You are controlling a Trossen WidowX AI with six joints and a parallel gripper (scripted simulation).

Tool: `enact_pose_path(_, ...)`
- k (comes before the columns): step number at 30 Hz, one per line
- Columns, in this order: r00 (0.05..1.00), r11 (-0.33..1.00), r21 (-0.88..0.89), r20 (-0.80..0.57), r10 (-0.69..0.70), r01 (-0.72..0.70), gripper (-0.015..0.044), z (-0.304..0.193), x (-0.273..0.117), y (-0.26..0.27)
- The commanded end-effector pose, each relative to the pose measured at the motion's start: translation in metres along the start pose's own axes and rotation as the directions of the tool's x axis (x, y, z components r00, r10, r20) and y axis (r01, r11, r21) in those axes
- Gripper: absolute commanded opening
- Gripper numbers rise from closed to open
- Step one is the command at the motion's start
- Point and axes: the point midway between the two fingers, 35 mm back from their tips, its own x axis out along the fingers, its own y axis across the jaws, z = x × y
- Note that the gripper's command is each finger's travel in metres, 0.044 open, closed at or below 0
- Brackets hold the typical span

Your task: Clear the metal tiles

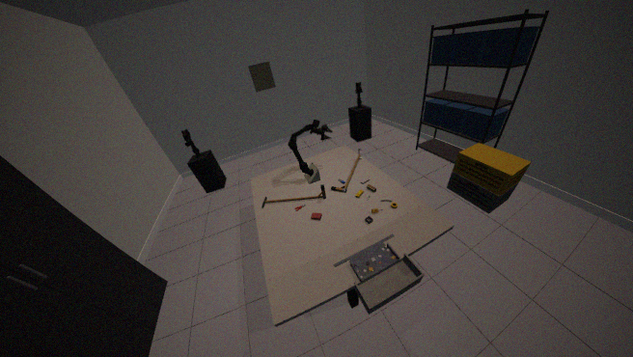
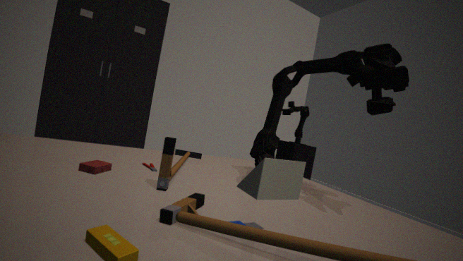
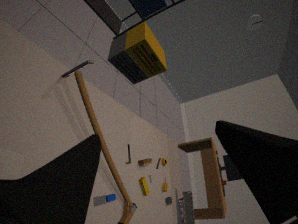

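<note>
My gripper (image 1: 330, 134) (image 2: 381, 106) (image 3: 160, 133) is open and empty, high above the table. One long wooden-handled tool (image 1: 352, 173) (image 2: 247, 233) (image 3: 100, 142) lies below it, with a thin crossbar at its far end and a black-ended grip block at its near end. A similar tool (image 1: 294, 198) (image 2: 180, 164) with a dark crossbar lies farther left. I cannot tell for certain which is the long scraper. Several small tiles lie scattered on the steel bench plate (image 1: 363, 257). The catch box (image 1: 397, 294) adjoins the plate's far side; I see no tiles in it.
A red block (image 1: 316, 216) (image 2: 95, 167), red-handled pliers (image 1: 299, 207) (image 2: 149, 166), a yellow block (image 1: 359, 194) (image 2: 113, 243) (image 3: 144, 186), a tape roll (image 1: 394, 205) (image 3: 164, 162) and other small items lie on the table. A thin rail (image 1: 344, 260) runs beside the plate.
</note>
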Motion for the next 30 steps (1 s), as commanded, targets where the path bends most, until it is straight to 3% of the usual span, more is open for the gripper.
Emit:
enact_pose_path(1,1.0,0.998,-0.069,0.005,-0.016,0.016,0.044,0.012,-0.003,0.02)
enact_pose_path(9,1.0,0.999,-0.041,0.01,-0.001,0.001,0.044,0.01,-0.004,0.018)
enact_pose_path(19,0.991,0.966,0.225,0.058,0.117,-0.127,0.044,-0.016,-0.005,-0.014)
enact_pose_path(30,0.956,0.833,0.47,0.17,0.24,-0.292,0.044,-0.041,-0.01,-0.046)
